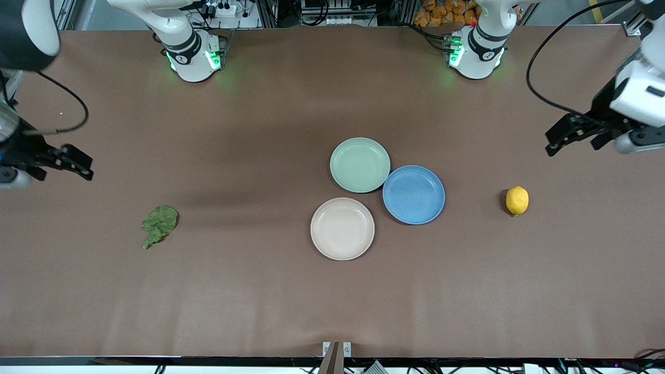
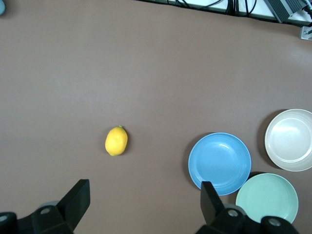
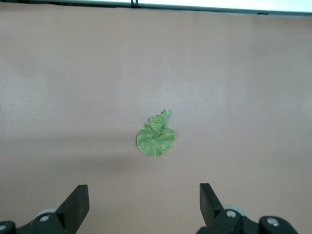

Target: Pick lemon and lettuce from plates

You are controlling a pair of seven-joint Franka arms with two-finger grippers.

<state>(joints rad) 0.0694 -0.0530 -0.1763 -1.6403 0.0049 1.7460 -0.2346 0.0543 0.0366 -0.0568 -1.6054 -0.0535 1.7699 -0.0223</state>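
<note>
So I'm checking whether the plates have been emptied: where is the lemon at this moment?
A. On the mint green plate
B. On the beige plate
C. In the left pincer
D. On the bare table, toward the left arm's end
D: the lemon lies on the brown table, apart from the plates, and the beige plate and mint green plate hold nothing.

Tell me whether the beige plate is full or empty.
Empty. The beige plate shows only its bare inside; the lettuce and the lemon both lie on the table, apart from it.
</note>
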